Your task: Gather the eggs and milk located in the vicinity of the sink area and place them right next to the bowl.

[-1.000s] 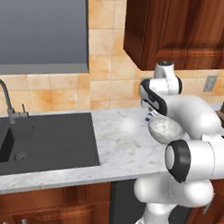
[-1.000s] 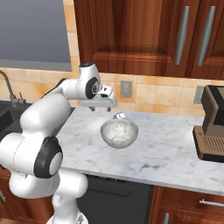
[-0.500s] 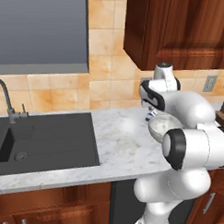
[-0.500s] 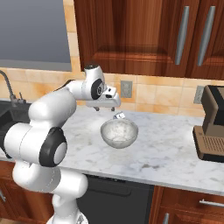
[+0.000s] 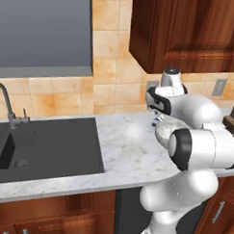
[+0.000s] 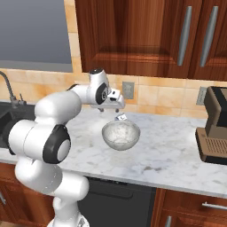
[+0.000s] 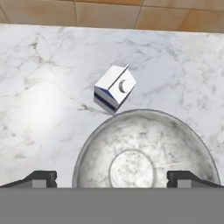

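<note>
My gripper (image 7: 112,177) is open and hangs just above the round silvery bowl (image 7: 87,151), with nothing between its fingers. The small white and blue milk carton (image 7: 114,89) lies on the marble counter right behind the bowl, close to its rim. From the right base view, the gripper (image 6: 113,106) hovers over the back edge of the bowl (image 6: 120,135), and the milk (image 6: 121,117) sits between bowl and wall. The arm hides part of the bowl (image 5: 162,130) in the left base view. The dark sink (image 5: 50,140) lies to the left. The eggs are out of view.
A curved grey faucet (image 5: 6,102) stands at the sink's far left. A coffee machine (image 6: 215,126) sits on the counter at the right. Wooden wall cabinets (image 6: 146,35) hang above the counter, and the tiled wall is close behind the milk.
The arm's elbow has swung a little and the hand has moved right and a little lower, toward the bowl. The jaws remain open; the bowl and milk have not moved.
</note>
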Available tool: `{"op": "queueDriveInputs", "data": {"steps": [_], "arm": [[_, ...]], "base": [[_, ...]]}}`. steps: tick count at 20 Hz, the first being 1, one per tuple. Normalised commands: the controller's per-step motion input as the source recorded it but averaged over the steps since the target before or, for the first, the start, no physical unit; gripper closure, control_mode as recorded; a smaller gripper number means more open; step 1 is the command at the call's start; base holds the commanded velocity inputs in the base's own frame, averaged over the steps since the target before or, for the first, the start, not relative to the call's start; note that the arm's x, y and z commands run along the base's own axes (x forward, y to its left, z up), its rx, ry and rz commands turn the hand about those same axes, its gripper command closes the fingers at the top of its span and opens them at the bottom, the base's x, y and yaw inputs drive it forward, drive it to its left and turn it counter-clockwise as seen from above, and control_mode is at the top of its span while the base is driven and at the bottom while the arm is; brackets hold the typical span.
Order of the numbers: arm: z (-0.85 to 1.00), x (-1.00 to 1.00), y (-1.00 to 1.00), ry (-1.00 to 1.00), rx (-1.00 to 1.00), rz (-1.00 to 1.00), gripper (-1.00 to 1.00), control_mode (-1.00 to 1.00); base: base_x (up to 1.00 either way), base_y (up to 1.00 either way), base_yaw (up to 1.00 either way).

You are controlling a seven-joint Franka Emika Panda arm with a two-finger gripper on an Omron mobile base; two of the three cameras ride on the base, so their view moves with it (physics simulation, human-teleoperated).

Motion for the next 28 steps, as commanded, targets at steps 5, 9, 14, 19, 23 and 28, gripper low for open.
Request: {"op": "queueDriveInputs", "data": {"steps": [5, 9, 14, 19, 23, 28], "arm": [[-0.20, 0.36, -0.04, 0.00, 0.03, 0.00, -1.00, -1.00], [-0.09, 0.36, -0.06, 0.00, 0.06, 0.00, -1.00, -1.00], [-0.12, 0.33, -0.07, 0.01, 0.05, 0.00, -1.00, -1.00], [-0.15, 0.28, -0.10, 0.00, 0.03, 0.00, -1.00, -1.00], [-0.04, 0.22, -0.11, 0.03, 0.00, 0.00, -1.00, -1.00], [0.00, 0.17, -0.13, 0.08, 0.00, 0.00, -1.00, -1.00]], "base": [[0.00, 0.00, 0.00], [0.00, 0.00, 0.00], [0.00, 0.00, 0.00], [0.00, 0.00, 0.00], [0.00, 0.00, 0.00], [0.00, 0.00, 0.00]]}}
